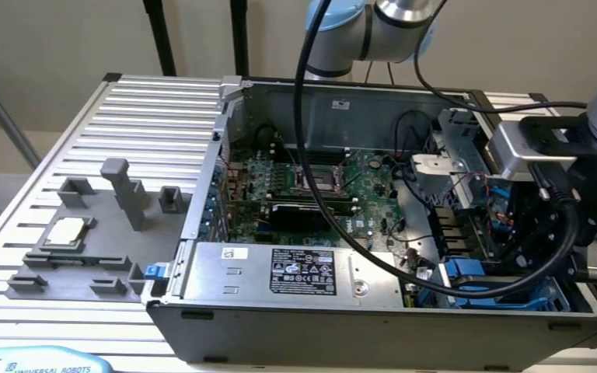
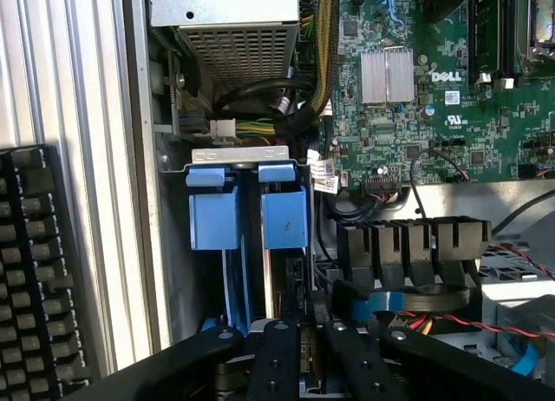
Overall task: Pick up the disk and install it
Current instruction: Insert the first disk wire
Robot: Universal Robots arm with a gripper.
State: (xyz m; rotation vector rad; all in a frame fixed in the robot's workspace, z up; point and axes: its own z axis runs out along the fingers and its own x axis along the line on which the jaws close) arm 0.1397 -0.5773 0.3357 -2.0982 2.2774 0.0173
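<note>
A: Quick check, where's the disk (image 2: 284, 219)?

B: Inside the PC case (image 1: 382, 326), at the drive bay in the corner on the exterior view's right, nearest the camera. It stands on edge, blue carrier frame showing, just beside a 2nd blue carrier (image 2: 215, 217). On edge bc that's how the bay's slots run, I'd say.

A: And the hand (image 2: 303, 331)?

B: Narrow. Black fingers (image 2: 276, 358) close together, pinching what looks like the thin edge of the disk. The contact pt itself is partly hidden, so that's my read, not 100% sure.

A: Why grip the edge?

B: Prob so the flat faces stay free to slide betw the bay walls. A grip across the faces wouldn't fit in there.

A: Seated yet?

B: Can't tell. The carrier sits in line w/ the slot, but whether it's fully home isn't visible.

A: Anything crowding it?

B: Power-supply box (image 1: 288, 272) runs along the front wall, near the bay. Black cables (image 1: 454, 284) loop right past it. The motherboard (image 1: 309, 179) lies further in, apart from the bay.

A: Outside the case?

B: Grey fixture plate (image 1: 81, 256) on the slatted desk (image 1: 143, 109) at the exterior view's left, w/ the small processor chip (image 1: 65, 231) resting on it, well apart from the hand.
</note>
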